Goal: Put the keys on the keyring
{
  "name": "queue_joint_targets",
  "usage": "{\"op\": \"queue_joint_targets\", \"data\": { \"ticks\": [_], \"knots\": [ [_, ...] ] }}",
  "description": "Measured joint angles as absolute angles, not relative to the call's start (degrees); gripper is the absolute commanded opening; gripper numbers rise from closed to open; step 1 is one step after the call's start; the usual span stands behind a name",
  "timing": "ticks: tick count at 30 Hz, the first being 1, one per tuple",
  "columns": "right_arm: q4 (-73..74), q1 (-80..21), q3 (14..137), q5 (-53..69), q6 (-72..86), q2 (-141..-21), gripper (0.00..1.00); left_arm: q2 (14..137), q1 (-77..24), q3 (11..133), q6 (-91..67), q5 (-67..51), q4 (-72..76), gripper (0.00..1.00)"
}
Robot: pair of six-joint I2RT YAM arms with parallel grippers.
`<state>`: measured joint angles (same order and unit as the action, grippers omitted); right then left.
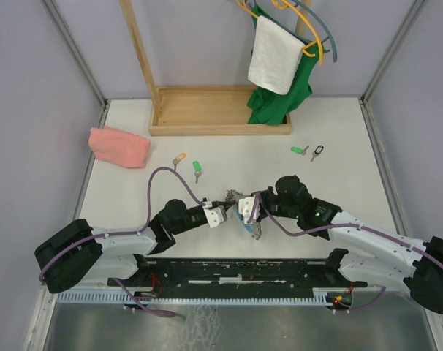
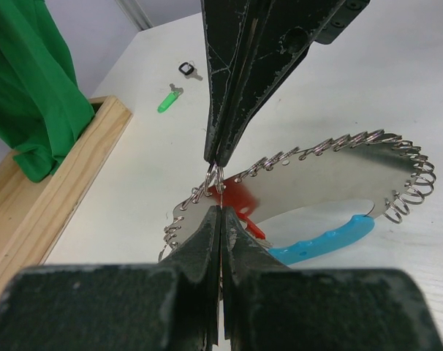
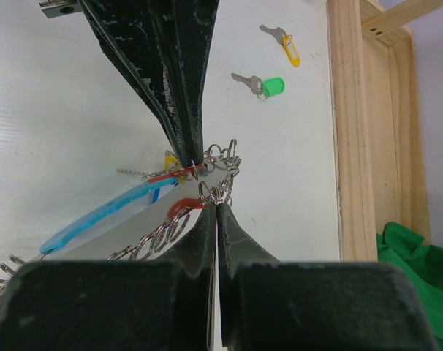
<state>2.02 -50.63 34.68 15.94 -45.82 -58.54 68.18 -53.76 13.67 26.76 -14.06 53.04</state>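
The keyring [image 1: 251,226] is held up between my two grippers above the table's near middle: a silver piece edged with a chain of small rings [image 2: 331,146], a light-blue plastic piece [image 2: 324,241] and coloured tags. My left gripper [image 2: 220,208] is shut on a thin metal part beside a red tag [image 2: 240,201], the red-tagged key. My right gripper [image 3: 217,203] is shut on one ring of the chain [image 3: 220,191]. The two grippers' tips almost touch [image 1: 231,211]. Loose keys lie further back: green-tagged [image 1: 197,168], yellow-tagged [image 1: 179,157], and another green-tagged [image 1: 300,150].
A black-headed key [image 1: 318,152] lies at the right. A pink cloth [image 1: 119,146] lies at the left. A wooden rack base [image 1: 218,110] stands at the back, with a green garment [image 1: 280,95] and a white towel [image 1: 274,55] hanging.
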Motion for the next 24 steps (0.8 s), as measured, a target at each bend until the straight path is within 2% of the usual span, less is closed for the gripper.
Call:
{"op": "queue_joint_targets", "data": {
  "ticks": [24],
  "knots": [
    [1.72,-50.63,34.68,15.84,-45.80,-58.54,0.01,68.18,-53.76,13.76,26.02,-14.09,53.41,0.03]
  ]
}}
